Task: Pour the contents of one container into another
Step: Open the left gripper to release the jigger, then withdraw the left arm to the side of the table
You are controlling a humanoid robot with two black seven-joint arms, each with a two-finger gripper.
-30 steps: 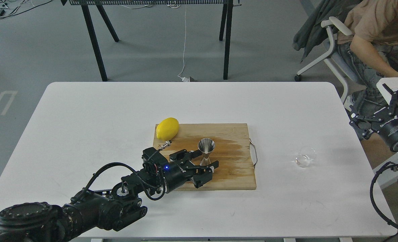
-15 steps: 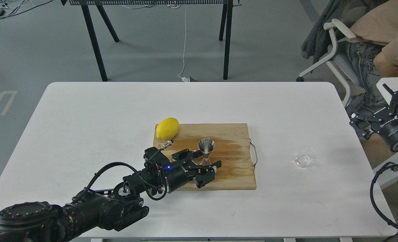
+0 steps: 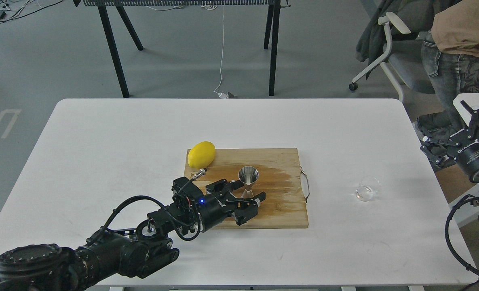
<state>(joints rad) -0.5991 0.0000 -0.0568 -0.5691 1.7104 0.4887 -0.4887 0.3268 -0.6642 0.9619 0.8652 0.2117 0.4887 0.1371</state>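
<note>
Left gripper (image 3: 250, 191): I read its jaws as spread, one finger on the far-left side of the jigger's base and one on the near-right side. The base sits between the fingers. I cannot confirm contact on either side.
Left arm: I see it enter from the near-left corner and run low across the table toward the cutting board; a blue indicator is lit on the wrist housing.
Right gripper (image 3: 463, 125): I see it at the far-right edge, off the table surface and well apart from the glass cup. Its fingers appear spread and hold nothing.
Jigger (image 3: 248, 180): upright on the cutting board, wide mouth up, near the board's centre. Its interior contents are not readable from here.
Glass cup (image 3: 367, 188): upright on the bare table, right of the cutting board and apart from it. Nothing is gripping it. I cannot tell whether it holds liquid.
Cutting board (image 3: 279, 206): wooden, at the middle of the table, with a metal handle (image 3: 305, 185) on its right edge. A darker patch runs across the wood to the right of the jigger.
Lemon (image 3: 201, 154): lies on the far-left corner of the board, partly overhanging it, near the left gripper's wrist but apart from the jigger.
Table (image 3: 102, 141): white, rounded corners.
</note>
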